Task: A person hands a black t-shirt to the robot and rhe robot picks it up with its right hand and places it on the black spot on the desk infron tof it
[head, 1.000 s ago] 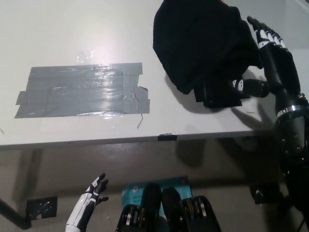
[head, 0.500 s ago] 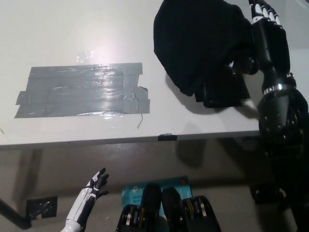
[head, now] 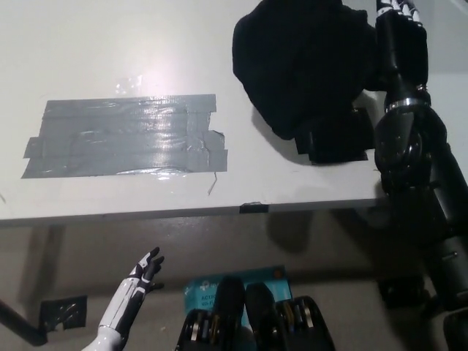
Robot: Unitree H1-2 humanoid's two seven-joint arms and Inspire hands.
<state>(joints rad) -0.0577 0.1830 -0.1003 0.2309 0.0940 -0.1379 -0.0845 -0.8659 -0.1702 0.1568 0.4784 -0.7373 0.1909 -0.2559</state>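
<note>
Reaching in from the right edge of the head view, the black right hand [head: 398,18] is lying against the right side of the black t-shirt [head: 303,62], with only its pale-tipped fingers [head: 395,7] showing at the top border. Whether it is grasping the cloth, clenched or released I cannot tell, since the fingers are running out of frame and dark hand is merging with dark fabric. The t-shirt is sitting bunched in a heap on the far right part of the desk [head: 146,36], its lower folds trailing toward the near edge; it is probably heaped there because that is where it is being offered up for the pickup. No person is showing in this view. The shirt is lying directly to the left of the hand, touching or overlapping it, with the forearm running down alongside the folds. The target, a patch of silver-grey tape [head: 124,139], is lying well apart to the left, uncovered, so the placing is not yet done. The white left hand [head: 146,269] is hanging below the desk edge at lower left, fingers spread, holding nothing.
</note>
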